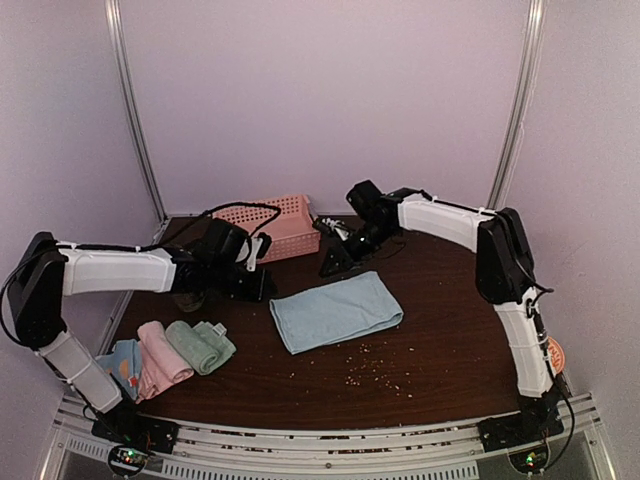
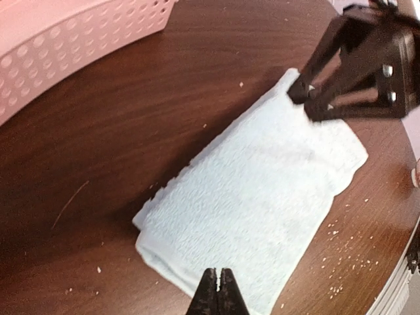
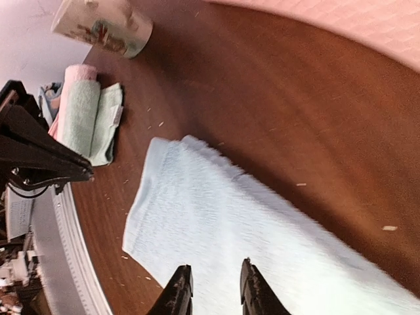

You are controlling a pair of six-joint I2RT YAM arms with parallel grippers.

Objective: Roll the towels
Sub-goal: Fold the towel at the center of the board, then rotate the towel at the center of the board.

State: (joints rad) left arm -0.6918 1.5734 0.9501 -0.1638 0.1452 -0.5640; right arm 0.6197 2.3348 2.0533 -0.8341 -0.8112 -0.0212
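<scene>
Left gripper (image 2: 218, 292) closed above blue towel (image 2: 262, 197); right gripper (image 3: 213, 289) parted over its far end; mismatched pinches could skew the roll.

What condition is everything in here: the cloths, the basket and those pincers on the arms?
Light blue towel: lying flat, not rolled.
Sage green towel: rolled.
Pink towel: rolled.
Blue dotted towel: bundled beside the pink one, partly hidden.
Pink basket: upright; contents not visible.
Left jaws: shut, empty.
Right jaws: open, empty.
</scene>
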